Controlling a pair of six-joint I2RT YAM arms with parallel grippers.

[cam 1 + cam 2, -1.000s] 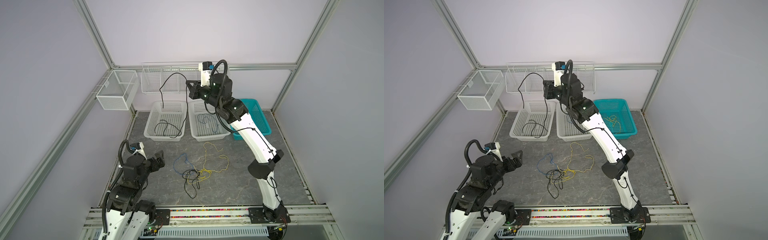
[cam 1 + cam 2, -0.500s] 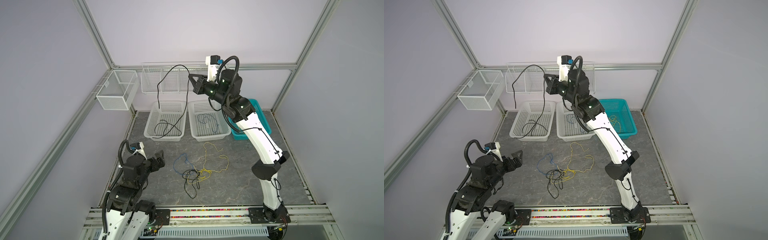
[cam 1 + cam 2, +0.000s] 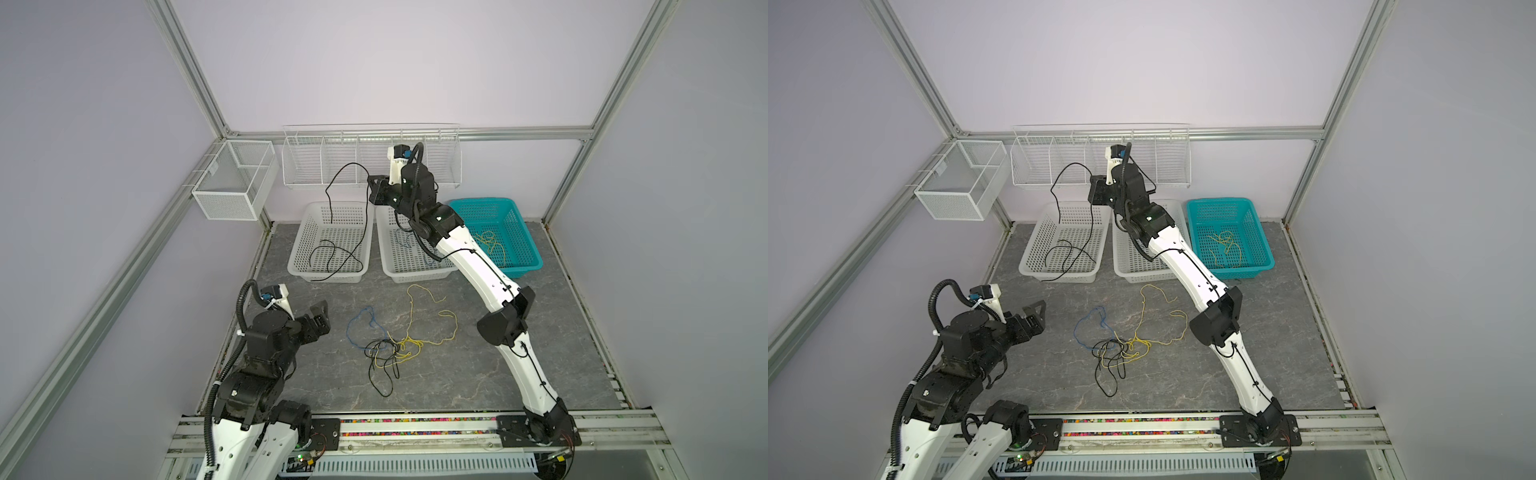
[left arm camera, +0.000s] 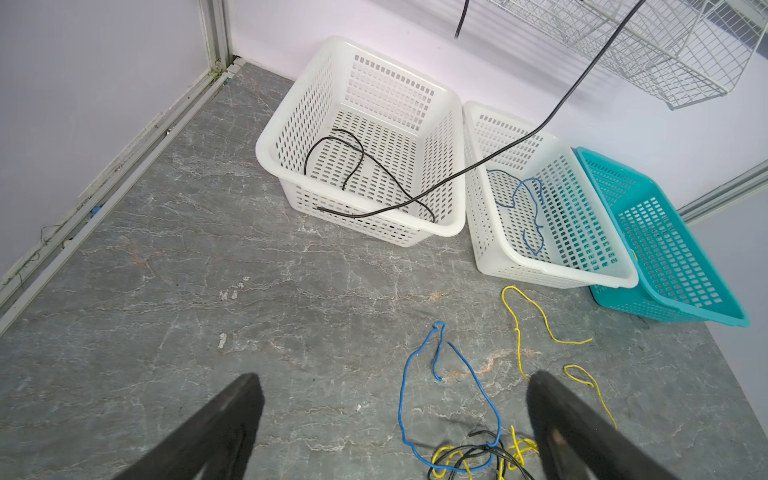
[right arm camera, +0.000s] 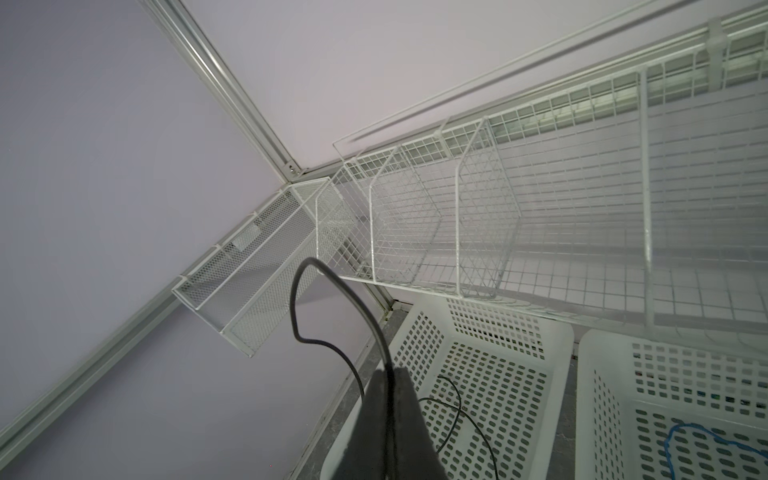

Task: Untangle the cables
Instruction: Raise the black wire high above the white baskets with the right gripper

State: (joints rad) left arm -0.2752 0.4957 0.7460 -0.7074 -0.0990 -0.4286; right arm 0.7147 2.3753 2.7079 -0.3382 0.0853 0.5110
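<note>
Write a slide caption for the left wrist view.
Open left gripper near the cable tangle; a black cable slants down across a white basket.

A black cable (image 5: 294, 299) is shown at the black right gripper (image 3: 371, 189). White perforated baskets (image 3: 328, 275) are seen below it, with a teal basket (image 3: 519, 266) beside them. Ahead of the left gripper (image 4: 395, 376), a blue cable (image 4: 401, 399) and a yellow cable (image 4: 517, 332) are seen on a grey tabletop (image 3: 457, 374) — veined white.

My fingers (image 4: 224, 428) stand wide apart above the grey worktop (image 4: 208, 291), gripping nothing. Between them, close by one finger, lies the tangle (image 4: 478, 457) of blue, black and yellow cables, a blue loop (image 4: 401, 399) running ahead from it. Farther ahead, a white basket (image 4: 374, 230) holds a black cable (image 4: 498, 150), with another hanging down across the basket; the neighbouring basket (image 4: 540, 272) holds a blue cable (image 4: 536, 216).
</note>
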